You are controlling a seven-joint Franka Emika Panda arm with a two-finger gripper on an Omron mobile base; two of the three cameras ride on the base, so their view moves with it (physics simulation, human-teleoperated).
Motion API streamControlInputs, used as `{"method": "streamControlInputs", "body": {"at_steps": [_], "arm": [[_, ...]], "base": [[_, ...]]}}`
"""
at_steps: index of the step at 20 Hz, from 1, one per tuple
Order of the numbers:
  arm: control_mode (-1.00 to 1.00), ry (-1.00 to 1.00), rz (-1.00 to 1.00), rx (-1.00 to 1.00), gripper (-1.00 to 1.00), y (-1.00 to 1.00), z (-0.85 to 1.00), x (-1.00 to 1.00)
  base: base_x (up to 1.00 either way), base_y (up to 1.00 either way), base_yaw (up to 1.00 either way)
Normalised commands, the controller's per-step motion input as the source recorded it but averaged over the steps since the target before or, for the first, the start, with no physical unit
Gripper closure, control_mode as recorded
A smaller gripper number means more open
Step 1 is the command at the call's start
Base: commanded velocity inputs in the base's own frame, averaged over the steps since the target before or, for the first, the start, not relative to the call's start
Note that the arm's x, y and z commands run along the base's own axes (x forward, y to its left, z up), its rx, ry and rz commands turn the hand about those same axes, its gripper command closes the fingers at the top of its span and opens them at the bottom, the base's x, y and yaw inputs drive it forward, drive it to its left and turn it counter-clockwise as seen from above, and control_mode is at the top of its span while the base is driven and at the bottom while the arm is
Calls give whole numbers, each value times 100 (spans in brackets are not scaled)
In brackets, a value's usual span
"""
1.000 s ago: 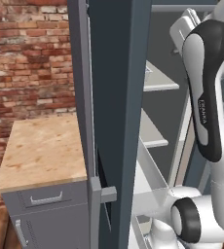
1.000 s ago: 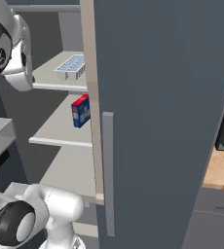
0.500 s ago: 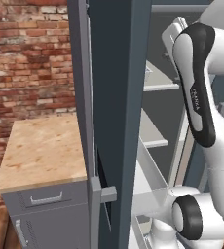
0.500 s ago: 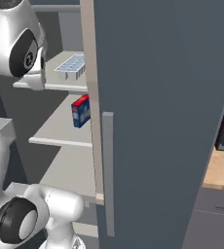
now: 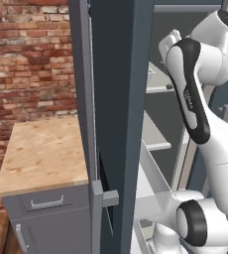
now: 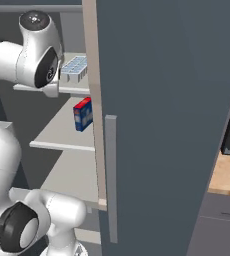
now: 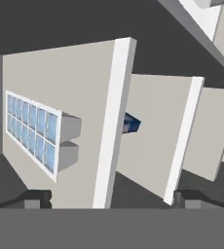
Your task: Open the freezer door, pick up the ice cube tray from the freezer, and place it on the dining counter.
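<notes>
Hand point(image 7: 111, 199) hangs in front of the freezer's shelves with its fingertips point(image 7: 36, 198) spread wide and nothing between them. I am looking down along it: the tray point(image 7: 33, 135) lies flat on the top shelf point(image 7: 84, 87), off to one side of the line between the fingers, so I judge the hand is poised in front of it but not yet lined up for a grasp. The tray sits well back from the shelf's front lip, which leaves room to come down on it from above.

From the right base view the arm point(image 6: 32, 55) is raised to the level of that shelf, just beside the tray. One shelf lower a red-and-blue box point(image 6: 82, 114) stands upright, clear of my path.

The freezer door point(image 5: 121, 99) stands swung open, edge-on in the left base view, which is what gives the arm its way in. Beyond it a wood-topped cabinet point(image 5: 41, 154) stands against a brick wall point(image 5: 27, 59).
</notes>
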Motion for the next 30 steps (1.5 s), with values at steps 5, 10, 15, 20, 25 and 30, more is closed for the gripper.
{"method": "streamControlInputs", "body": {"at_steps": [5, 10, 15, 20, 25, 30], "arm": [[-100, 0, 0, 5, -100, -11, 0, 48], [-100, 0, 0, 0, -100, 0, 0, 55], [-100, 1, 0, 0, -100, 7, -4, 30], [-100, 1, 0, 0, -100, 4, -15, 12], [-100, 0, 0, 0, -100, 2, -22, 15], [-100, 0, 0, 0, -100, 2, -16, 21]], "base": [[0, 0, 0], [0, 0, 0], [0, 0, 0], [0, 0, 0], [0, 0, 0], [0, 0, 0]]}}
